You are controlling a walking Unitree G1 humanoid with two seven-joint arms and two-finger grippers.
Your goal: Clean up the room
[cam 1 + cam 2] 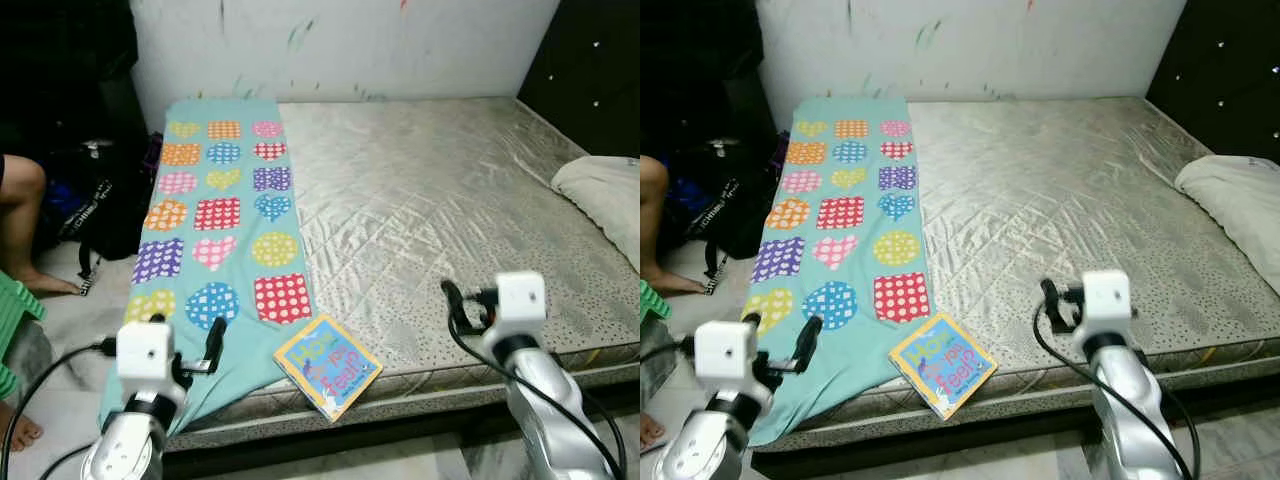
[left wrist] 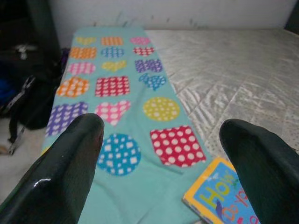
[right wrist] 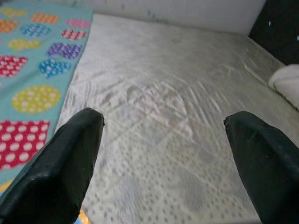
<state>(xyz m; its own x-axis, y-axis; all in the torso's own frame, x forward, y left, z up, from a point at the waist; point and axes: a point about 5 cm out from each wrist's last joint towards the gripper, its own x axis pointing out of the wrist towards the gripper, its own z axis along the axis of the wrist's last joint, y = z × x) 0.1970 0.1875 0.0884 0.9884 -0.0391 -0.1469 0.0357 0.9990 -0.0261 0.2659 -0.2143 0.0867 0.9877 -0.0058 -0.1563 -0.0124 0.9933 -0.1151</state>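
Note:
A silver quilted mattress lies before me. A teal blanket with dotted hearts, circles and squares runs down its left side and hangs over the front edge. At the front edge a blue and yellow children's book lies flat, one corner past the edge, beside the blanket. My left gripper hovers open over the blanket's front end, left of the book. My right gripper is open above the bare mattress, right of the book. Neither gripper holds anything.
A white pillow lies at the mattress's right edge by the dark headboard. On the floor to the left sit a black backpack and a person's bare leg, with a green striped thing nearer me.

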